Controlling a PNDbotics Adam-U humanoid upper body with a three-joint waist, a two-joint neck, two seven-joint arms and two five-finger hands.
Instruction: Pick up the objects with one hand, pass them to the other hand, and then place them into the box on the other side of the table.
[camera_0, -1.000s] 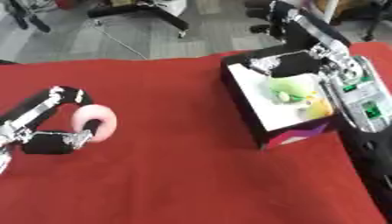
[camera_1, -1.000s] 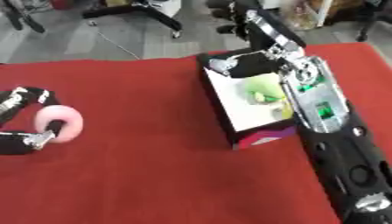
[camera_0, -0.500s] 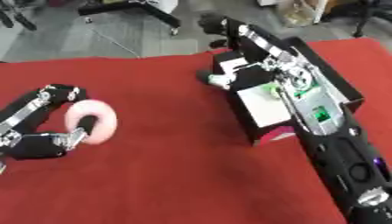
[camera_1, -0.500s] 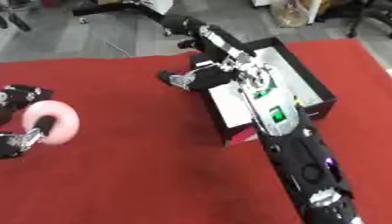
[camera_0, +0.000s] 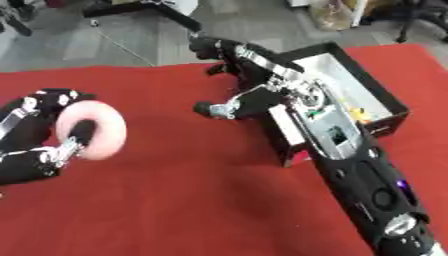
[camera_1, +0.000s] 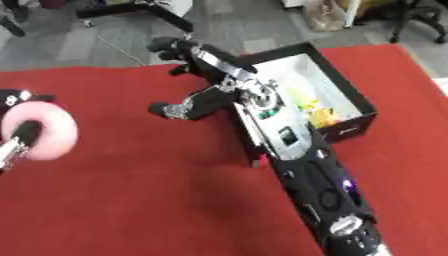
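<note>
Right hand (camera_0: 229, 102) swings out of the box (camera_0: 385, 97) toward the waiting ring (camera_0: 90, 131).
Its fingers now spread over mid-tabletop (camera_0: 175, 190); left hand (camera_0: 39, 150), near the left edge, stays curled on the pink ring, handover next.

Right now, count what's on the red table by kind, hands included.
Robot hands: 2, the left hand and the right hand
Pink ring: 1
Black box: 1
Yellow items in the box: number unclear
Total: 4 countable
</note>
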